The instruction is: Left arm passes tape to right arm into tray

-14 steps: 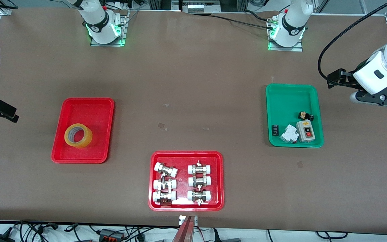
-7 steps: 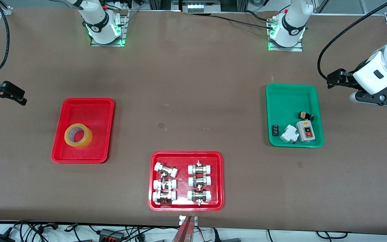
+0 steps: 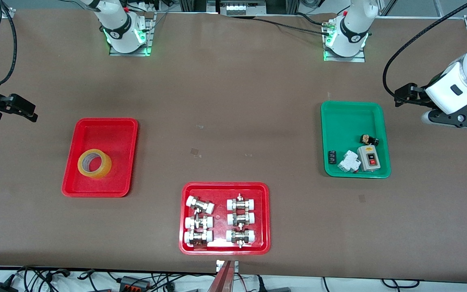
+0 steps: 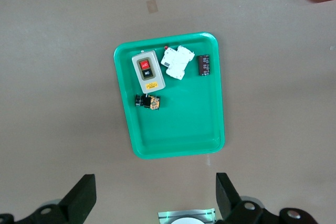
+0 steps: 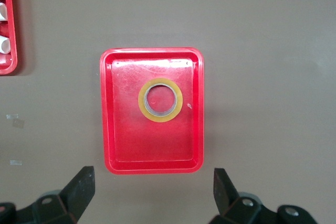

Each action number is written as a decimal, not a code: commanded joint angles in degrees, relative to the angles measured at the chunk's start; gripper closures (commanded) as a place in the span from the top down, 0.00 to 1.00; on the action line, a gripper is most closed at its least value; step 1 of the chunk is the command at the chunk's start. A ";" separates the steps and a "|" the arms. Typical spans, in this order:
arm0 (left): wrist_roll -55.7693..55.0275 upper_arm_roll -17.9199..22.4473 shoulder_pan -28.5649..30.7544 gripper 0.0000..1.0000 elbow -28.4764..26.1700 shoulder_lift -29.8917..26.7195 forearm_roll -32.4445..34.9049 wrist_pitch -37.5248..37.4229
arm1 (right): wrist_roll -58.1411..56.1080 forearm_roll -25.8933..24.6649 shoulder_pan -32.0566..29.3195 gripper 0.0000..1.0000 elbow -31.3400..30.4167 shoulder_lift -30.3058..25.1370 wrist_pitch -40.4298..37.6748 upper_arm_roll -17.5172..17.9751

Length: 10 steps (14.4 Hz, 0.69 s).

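- One wide roll of translucent yellow packing tape (image 3: 94,163) lies flat in the glossy red plastic rectangular tray (image 3: 125,134).
- Right end effector (image 5: 152,195), partly cut off at the frame edge, open and empty.
- Left end effector (image 4: 156,198), likewise cropped, open and empty.

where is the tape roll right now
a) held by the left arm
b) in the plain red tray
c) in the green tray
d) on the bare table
b: the tape lies flat in the plain red tray, with no arm touching it.

Glossy red plastic tray (image 5: 195,109), translucent yellow tape (image 5: 160,99), matt brown table (image 3: 233,105)
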 commanded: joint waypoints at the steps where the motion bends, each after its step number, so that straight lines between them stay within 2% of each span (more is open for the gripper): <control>1: 1.16 0.20 -0.10 1.00 -0.13 -0.08 -0.83 -0.16 | -1.25 0.28 -0.29 1.00 -0.71 -1.75 -0.64 0.46; 10: 1.16 0.20 -0.10 1.00 -0.13 -0.08 -0.92 -0.16 | -1.34 1.07 -0.47 1.00 -0.79 -2.28 -3.79 0.20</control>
